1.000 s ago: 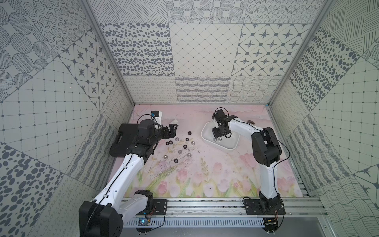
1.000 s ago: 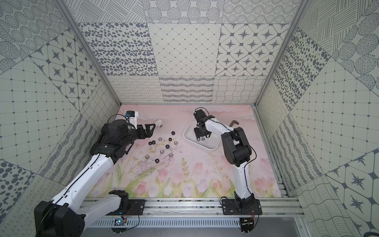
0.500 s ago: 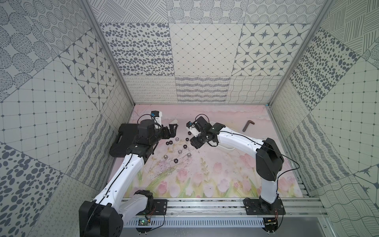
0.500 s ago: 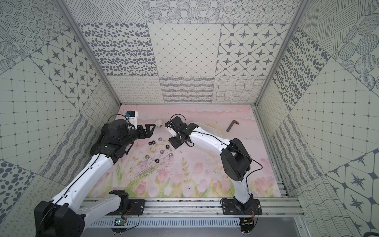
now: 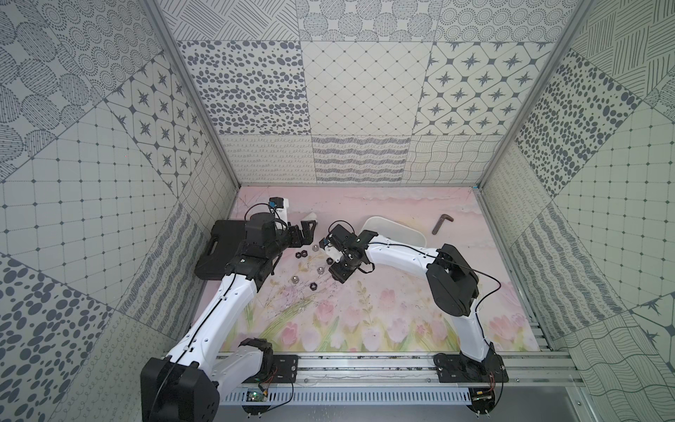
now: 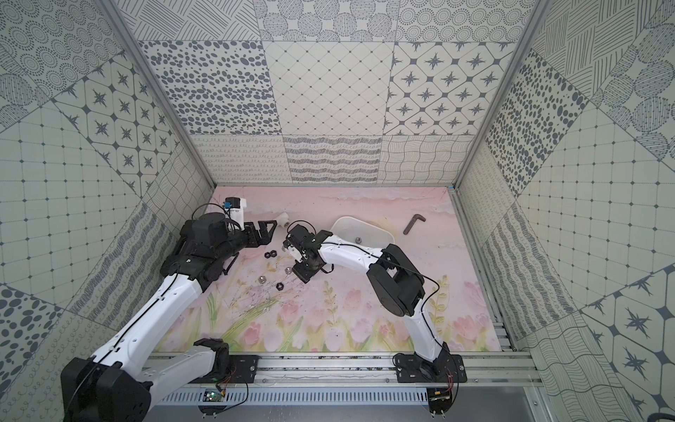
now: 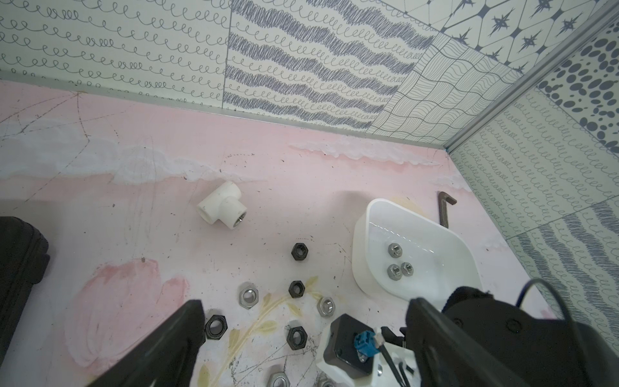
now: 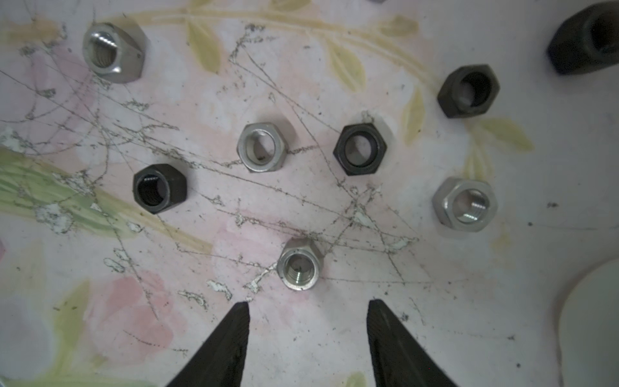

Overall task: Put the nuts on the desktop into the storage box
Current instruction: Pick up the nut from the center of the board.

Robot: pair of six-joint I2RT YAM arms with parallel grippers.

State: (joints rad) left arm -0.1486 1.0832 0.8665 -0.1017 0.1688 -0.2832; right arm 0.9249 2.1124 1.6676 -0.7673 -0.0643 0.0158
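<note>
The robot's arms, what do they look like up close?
The left arm and right arm are smooth white links joined by chunky black joints, with thin black cables trailing along them. Each ends in black fingers tapering to points.

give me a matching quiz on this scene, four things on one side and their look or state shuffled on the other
Things:
1 white tub
2 hex key
3 pipe fitting
4 right gripper

States:
a open, close to loose nuts
b white, T-shaped
c holds three silver nuts
d dark, L-shaped

Pairs: 1-c; 2-d; 3-b; 4-a
</note>
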